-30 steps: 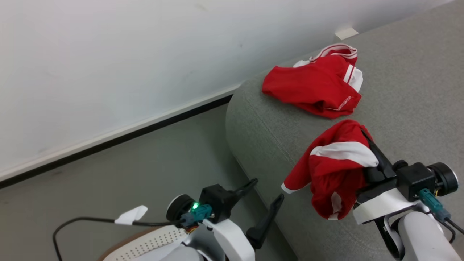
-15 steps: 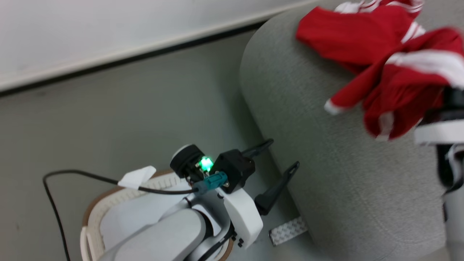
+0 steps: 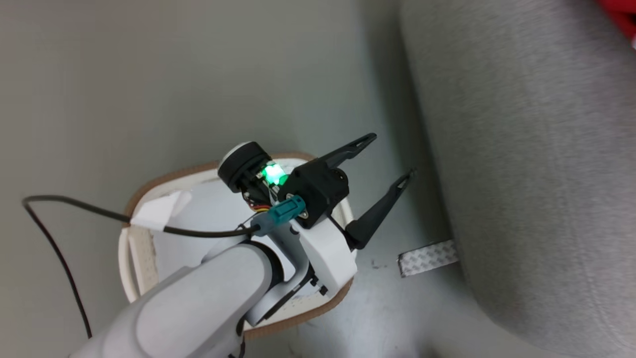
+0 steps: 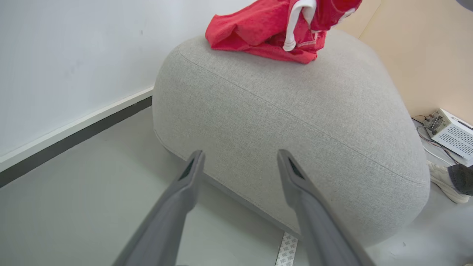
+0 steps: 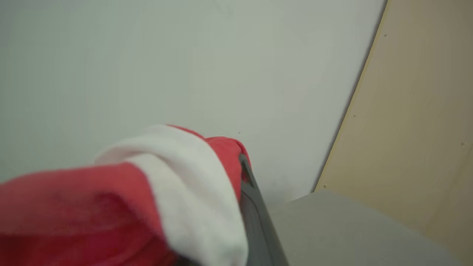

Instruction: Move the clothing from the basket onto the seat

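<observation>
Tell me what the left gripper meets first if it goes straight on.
Probably the rounded side of the sofa: the open left gripper points squarely at it, with floor below the fingers. The gap is hard to judge.

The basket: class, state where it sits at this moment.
In the head view the basket stands on the floor at lower left, partly hidden by the left gripper and its arm, with the grey seat just to its right.

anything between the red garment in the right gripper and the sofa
The other red garment, lying on the sofa beneath the held one. The right gripper is shut on the red garment, and the right wrist view shows bare grey sofa beyond it.
</observation>
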Controlling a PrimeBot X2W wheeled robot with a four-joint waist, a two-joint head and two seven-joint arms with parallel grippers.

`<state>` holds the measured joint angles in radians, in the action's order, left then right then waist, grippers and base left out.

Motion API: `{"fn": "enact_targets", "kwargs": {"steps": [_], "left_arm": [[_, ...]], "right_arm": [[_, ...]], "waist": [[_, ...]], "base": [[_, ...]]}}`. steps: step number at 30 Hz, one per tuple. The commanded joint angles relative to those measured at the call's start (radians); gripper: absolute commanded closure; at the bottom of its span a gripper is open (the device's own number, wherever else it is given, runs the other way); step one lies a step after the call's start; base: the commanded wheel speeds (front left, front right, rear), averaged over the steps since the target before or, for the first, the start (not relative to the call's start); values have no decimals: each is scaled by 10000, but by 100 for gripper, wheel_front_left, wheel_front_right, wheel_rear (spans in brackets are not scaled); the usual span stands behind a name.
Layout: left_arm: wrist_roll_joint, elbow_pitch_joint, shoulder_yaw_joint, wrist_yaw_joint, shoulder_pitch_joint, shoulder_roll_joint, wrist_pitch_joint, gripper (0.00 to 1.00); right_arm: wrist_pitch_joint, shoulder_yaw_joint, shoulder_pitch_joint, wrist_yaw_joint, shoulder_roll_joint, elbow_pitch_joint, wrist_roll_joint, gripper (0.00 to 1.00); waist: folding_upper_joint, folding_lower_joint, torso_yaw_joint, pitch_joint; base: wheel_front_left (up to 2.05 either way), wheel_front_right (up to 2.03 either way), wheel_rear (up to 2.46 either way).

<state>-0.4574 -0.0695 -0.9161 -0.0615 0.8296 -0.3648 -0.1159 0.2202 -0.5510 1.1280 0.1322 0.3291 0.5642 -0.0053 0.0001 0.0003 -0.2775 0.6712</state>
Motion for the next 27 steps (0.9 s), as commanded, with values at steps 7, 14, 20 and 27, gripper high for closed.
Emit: {"fn": "enact_targets", "kwargs": {"steps": [7,14,20,27], "left_arm": [[71,-27,26,-99,-20,-136,108,0],[-112,186,166,-340,-356,-360,221,0],[-375,331,524,-738,-782,-425,668,0],[-807,607,831,-1071,-1816,-615,1387,0]], "right_arm": [[247,-1999,-550,-28,-27,2128,-1311,100],[440,-3002,-1376,-30,-655,3037,-2258,0],[430,-2385,-2417,-30,-1313,2189,-1998,0],[433,-1460,-4439,-30,-1942,981,-1621,0]], "waist": [[-1,-3,560,724],[-1,-3,308,443],[-1,-3,-5,-267],[-1,-3,-373,-1490]], "base": [[0,0,0],[0,0,0],[0,0,0],[0,0,0]]}}
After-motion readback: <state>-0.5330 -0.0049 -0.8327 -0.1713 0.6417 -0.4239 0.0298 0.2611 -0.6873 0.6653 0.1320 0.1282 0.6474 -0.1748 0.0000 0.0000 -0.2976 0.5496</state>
